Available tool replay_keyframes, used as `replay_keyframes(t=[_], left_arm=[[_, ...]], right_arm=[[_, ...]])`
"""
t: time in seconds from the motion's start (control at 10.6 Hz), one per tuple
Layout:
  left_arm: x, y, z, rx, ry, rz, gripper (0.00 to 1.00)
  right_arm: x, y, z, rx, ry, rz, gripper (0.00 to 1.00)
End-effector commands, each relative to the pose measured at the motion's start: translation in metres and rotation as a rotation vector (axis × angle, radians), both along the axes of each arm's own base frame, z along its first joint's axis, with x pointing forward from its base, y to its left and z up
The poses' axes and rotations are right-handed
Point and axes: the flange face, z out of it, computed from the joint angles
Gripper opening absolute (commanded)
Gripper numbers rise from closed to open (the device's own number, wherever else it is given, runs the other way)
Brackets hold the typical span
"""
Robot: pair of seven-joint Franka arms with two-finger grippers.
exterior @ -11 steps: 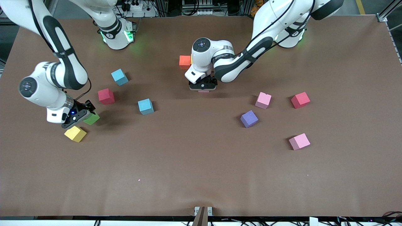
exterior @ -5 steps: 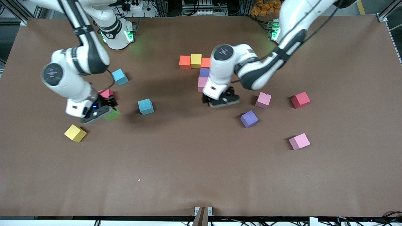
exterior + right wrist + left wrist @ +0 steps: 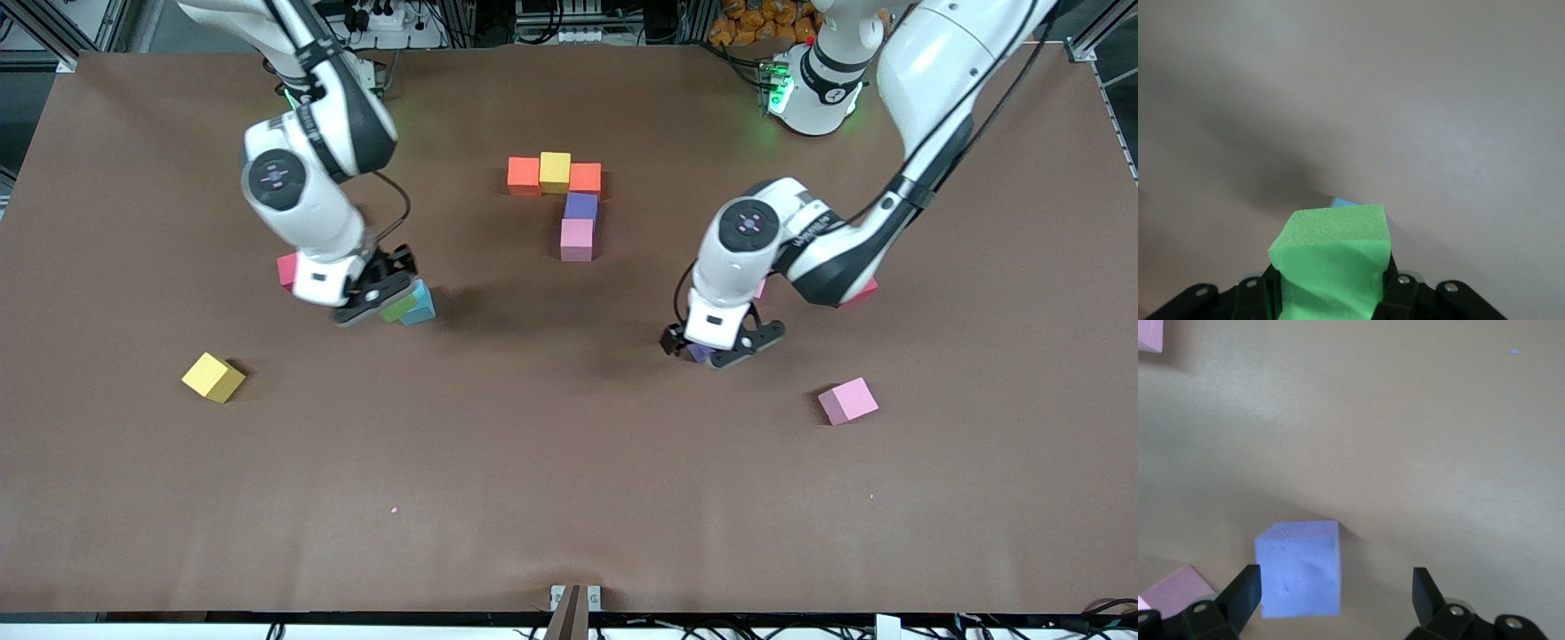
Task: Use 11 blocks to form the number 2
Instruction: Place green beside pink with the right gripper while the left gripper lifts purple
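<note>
Brown matte table covering (image 3: 569, 498) fills nearly the whole front view, a bit scuffed, with a couple of tiny pale specks toward the camera edge and a small metal bracket (image 3: 575, 597) at the middle of that edge. Along the top you can see aluminium framing, cable clutter and a power strip, plus green lights glowing at both arm bases. The number 2 so far is just five blocks near the middle: an orange cube (image 3: 524, 175), yellow cube (image 3: 555, 171) and second orange cube (image 3: 585, 177) in a row, then a purple cube (image 3: 581, 205) and a pink cube (image 3: 576, 239) running down from the last orange one toward the camera. The right gripper (image 3: 373, 299) is clamped on the green cube (image 3: 1333, 257) and carries it up in the air over a light blue cube (image 3: 420, 307), with a red cube (image 3: 286, 268) peeking out by the arm. The left gripper (image 3: 1335, 600) has its fingers spread wide, straddling a loose purple cube (image 3: 1300, 568) without touching it. Another pink cube (image 3: 848, 400) sits toward the left arm's end, nearer the camera, and a stray yellow cube (image 3: 213, 377) lies toward the right arm's end.
</note>
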Motion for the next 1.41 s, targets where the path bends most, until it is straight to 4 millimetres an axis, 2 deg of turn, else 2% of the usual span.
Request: replay_keyframes(t=[0.0,0.09,0.19,0.28,0.38,0.47,0.66,0.94,1.32], left_arm=[[0.003,0.020,-0.016,-0.016,0.057,0.035,1.00],[0.001,0.027,-0.025,-0.014,0.077,0.047,1.00],[-0.003,0.027,-0.034,-0.016,0.094,0.050,1.00],[-0.004,0.027,-0.042,-0.023,0.108,0.061,1.00],[-0.005,0.026,-0.047,-0.035,0.114,0.070,1.00],[-0.005,0.024,-0.048,-0.038,0.112,0.068,1.00],[-0.008,0.021,-0.056,-0.040,0.126,0.075,1.00],[-0.015,0.018,-0.066,-0.036,0.148,0.118,1.00],[-0.012,0.023,-0.070,-0.041,0.159,0.146,1.00]], right_arm=[[-0.021,0.042,0.002,0.005,-0.022,0.233,0.33],[-0.036,0.065,0.001,-0.004,-0.034,0.364,0.32],[-0.049,0.078,-0.004,-0.018,-0.039,0.462,0.32],[-0.070,0.104,-0.011,-0.016,-0.043,0.537,0.32],[-0.092,0.135,-0.029,-0.008,-0.051,0.603,0.31],[-0.109,0.159,-0.041,0.009,-0.075,0.652,0.31],[-0.124,0.174,-0.061,0.000,-0.060,0.702,0.32],[-0.135,0.186,-0.099,0.001,-0.068,0.743,0.32],[-0.145,0.195,-0.101,0.001,-0.066,0.764,0.32]])
